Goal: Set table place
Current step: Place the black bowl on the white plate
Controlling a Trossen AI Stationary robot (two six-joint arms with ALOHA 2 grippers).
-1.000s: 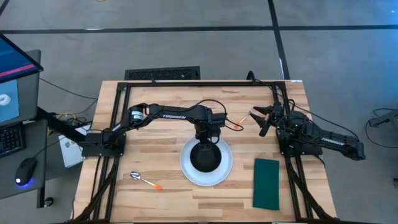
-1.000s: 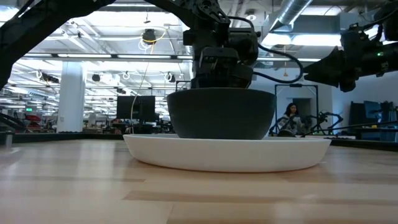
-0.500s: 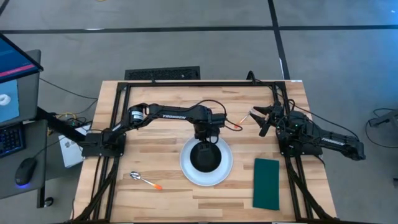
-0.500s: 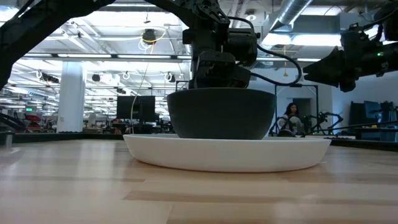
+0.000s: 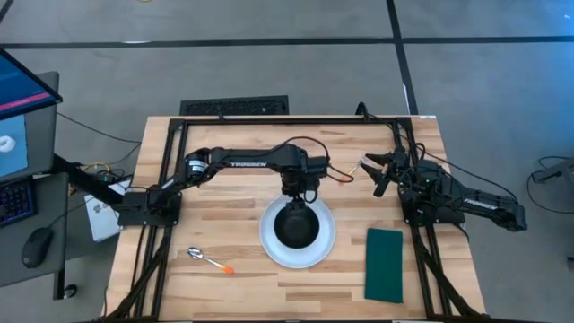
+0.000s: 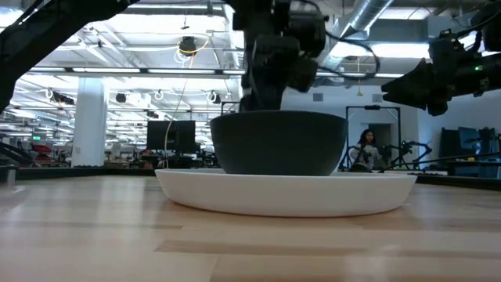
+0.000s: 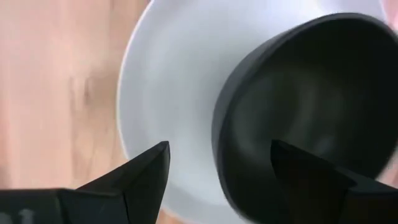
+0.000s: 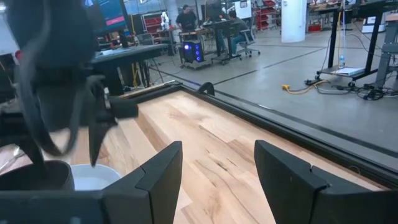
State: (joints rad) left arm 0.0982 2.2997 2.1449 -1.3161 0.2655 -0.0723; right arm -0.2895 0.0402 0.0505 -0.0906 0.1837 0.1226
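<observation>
The small black bowl stands on the large white plate at the table's middle; both also show in the low view, the bowl on the plate. My left gripper hangs open above the bowl's far rim, touching nothing; in the left wrist view its fingers stand over the rim. The spoon with an orange handle end lies near left. The dark green napkin lies flat near right. My right gripper waits open at the far right. A small orange and light thing lies between the grippers; whether it is the fork I cannot tell.
A black frame runs along the table's far edge and down both sides. A monitor, keyboard and mouse stand off the table's left. Bare wood lies left of the plate, and more between plate and napkin.
My left gripper has gone up off the bowl and a little toward the table's far edge. The bowl has stayed upright on the plate.
</observation>
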